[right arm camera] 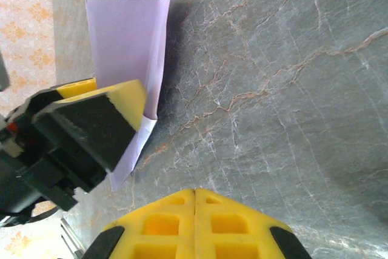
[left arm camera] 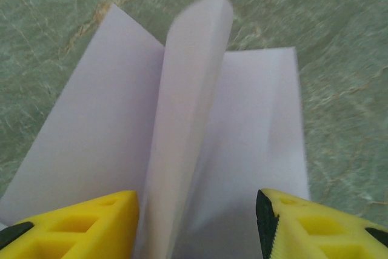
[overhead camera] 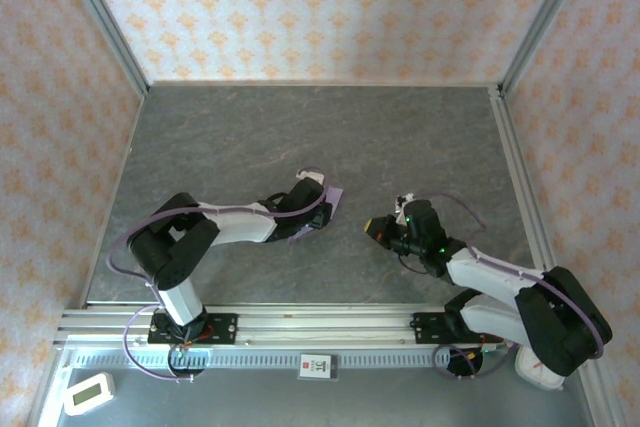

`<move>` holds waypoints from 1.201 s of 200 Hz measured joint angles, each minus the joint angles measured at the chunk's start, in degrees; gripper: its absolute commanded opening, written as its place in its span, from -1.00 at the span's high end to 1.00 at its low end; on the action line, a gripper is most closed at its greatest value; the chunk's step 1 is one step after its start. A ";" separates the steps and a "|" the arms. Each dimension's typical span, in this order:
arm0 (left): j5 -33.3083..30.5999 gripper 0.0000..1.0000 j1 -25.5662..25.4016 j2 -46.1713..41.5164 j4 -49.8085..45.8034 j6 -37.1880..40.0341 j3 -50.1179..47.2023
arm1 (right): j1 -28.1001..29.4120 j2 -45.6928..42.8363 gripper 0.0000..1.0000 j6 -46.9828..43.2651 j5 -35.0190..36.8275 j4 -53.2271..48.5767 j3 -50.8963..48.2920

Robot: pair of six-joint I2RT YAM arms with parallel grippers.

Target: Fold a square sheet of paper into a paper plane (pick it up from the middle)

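Left gripper [left arm camera: 197, 213]: we note jaws spread, straddling the sheet of paper [left arm camera: 248, 125]; contact we cannot tell. Right gripper [right arm camera: 194, 201]: jaws pressed together, near the sheet. Sheet: pale lilac, part-folded, centre ridge upright, side flaps lying on the grey marbled table [overhead camera: 300, 137]. Beyond the sheet: walls [overhead camera: 300, 7] with an orange pattern.

Grey marbled table [overhead camera: 300, 137], enclosed on three sides by walls [overhead camera: 300, 7] papered cream with orange motifs. Aluminium rail [overhead camera: 320, 322] along near edge. Small white device [overhead camera: 88, 393], possibly a timer.
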 measured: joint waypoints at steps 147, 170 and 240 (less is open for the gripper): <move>1.64 -0.16 1.05 1.79 6.93 -1.55 -3.96 | 0.00 -1.09 1.00 0.00 0.02 -0.81 0.00; 2.08 -0.17 1.05 1.18 5.31 -1.57 -3.45 | 0.00 -1.16 1.00 -0.02 0.02 -1.09 0.00; 4.20 -0.21 1.16 -3.08 0.68 -1.55 1.97 | 0.00 -1.31 1.00 -0.07 0.02 -1.75 0.00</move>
